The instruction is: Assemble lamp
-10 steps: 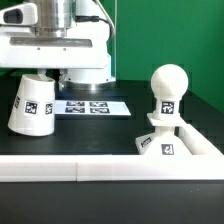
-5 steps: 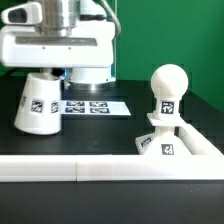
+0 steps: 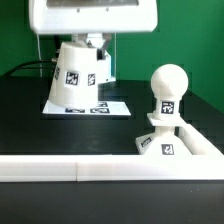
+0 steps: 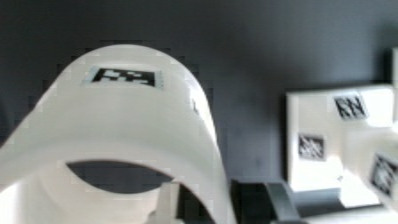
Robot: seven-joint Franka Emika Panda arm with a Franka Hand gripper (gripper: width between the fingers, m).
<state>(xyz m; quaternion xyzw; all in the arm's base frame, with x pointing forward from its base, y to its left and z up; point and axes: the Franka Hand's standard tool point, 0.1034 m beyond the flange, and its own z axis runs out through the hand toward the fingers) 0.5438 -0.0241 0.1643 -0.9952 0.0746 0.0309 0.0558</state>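
Observation:
The white tapered shade (image 3: 75,75) hangs tilted in the air above the marker board (image 3: 100,107), at the exterior view's left. My gripper (image 3: 88,42) is shut on the shade's upper rim; its fingertips are mostly hidden by the shade. In the wrist view the shade (image 4: 125,120) fills the left and middle of the picture, and one dark finger (image 4: 267,200) presses on its wall. The ball-shaped bulb (image 3: 168,85) stands upright on the low base (image 3: 163,140) at the exterior view's right, well apart from the shade. The tagged base also shows in the wrist view (image 4: 347,140).
A long white rail (image 3: 90,168) runs along the front of the black table. A second rail (image 3: 208,146) meets it at the exterior view's right, and the base sits in that corner. A green wall stands behind.
The shade stood on the table at the exterior view's left. The gripper has lifted it up and to the right, tilted, over the marker board. The bulb and base have not moved.

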